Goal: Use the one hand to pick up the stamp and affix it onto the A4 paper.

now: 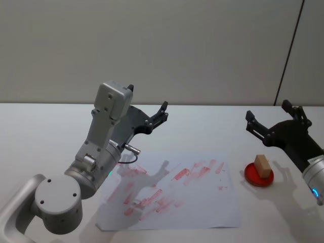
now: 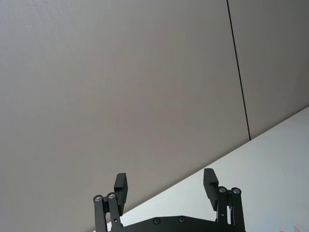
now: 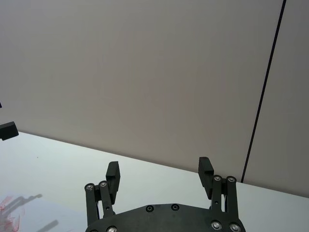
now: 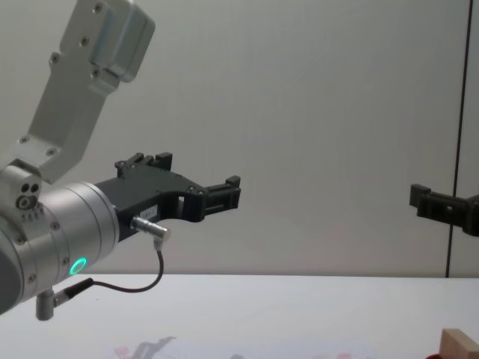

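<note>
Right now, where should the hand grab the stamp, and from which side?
Probably the tan wooden upper body of the stamp, taken from above with fingers across two flat sides. Its base rests on the red pad, so only the top stands free. The open right hand hovers just beyond it; the left hand is raised beyond the A4 paper.

The left arm (image 1: 98, 147) is pale grey, made of round and boxy parts. A big round cap (image 1: 55, 200) at the lower left of the head view has small dark holes. The left wrist (image 4: 67, 232) is a fat silver tube with a small green light (image 4: 77, 265). A thin black cable (image 4: 160, 258) hangs from a silver plug (image 4: 152, 226). The left gripper (image 2: 165, 180) is black, with two blocky fingers (image 2: 120, 182) and round silver screws (image 2: 98, 198). The right gripper (image 3: 159, 168) looks the same. The right wrist (image 1: 316, 177) is silver with a blue-green light (image 1: 315, 192).
</note>
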`<state>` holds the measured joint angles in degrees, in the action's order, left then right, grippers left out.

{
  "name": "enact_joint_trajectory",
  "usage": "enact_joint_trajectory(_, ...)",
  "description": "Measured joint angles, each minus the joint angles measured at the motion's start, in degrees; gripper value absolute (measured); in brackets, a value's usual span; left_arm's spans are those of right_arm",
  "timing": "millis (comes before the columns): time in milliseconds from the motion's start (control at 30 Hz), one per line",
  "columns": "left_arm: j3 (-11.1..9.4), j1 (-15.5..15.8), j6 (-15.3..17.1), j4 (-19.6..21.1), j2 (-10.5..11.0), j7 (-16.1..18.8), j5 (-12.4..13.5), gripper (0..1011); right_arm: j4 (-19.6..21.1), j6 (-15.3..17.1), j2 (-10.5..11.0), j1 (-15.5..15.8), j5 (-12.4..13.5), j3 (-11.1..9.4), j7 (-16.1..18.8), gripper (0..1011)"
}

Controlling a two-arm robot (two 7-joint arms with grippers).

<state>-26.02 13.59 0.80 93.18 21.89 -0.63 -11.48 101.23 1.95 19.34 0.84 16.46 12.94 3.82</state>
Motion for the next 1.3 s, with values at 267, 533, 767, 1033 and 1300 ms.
enact_joint_trajectory(267,0.0,0.0,0.0,0.0,0.0,0.0,0.0,1002,0.0,0.0,0.0,0.0,0.0,0.0,0.0,1001)
enact_joint_trajectory(533,0.0,0.0,0.0,0.0,0.0,0.0,0.0,1002,0.0,0.0,0.0,0.0,0.0,0.0,0.0,1001)
enact_joint_trajectory(767,0.0,0.0,0.0,0.0,0.0,0.0,0.0,1002,0.0,0.0,0.0,0.0,0.0,0.0,0.0,1001)
enact_joint_trajectory(1033,0.0,0.0,0.0,0.0,0.0,0.0,0.0,1002,1.6,0.5,0.4,1.4,-0.3,0.0,-1.4,1001)
enact_joint_trajectory(1300,0.0,0.0,0.0,0.0,0.0,0.0,0.0,1003,5.1,3.0,1.3,4.8,-1.1,0.1,-5.0,1001)
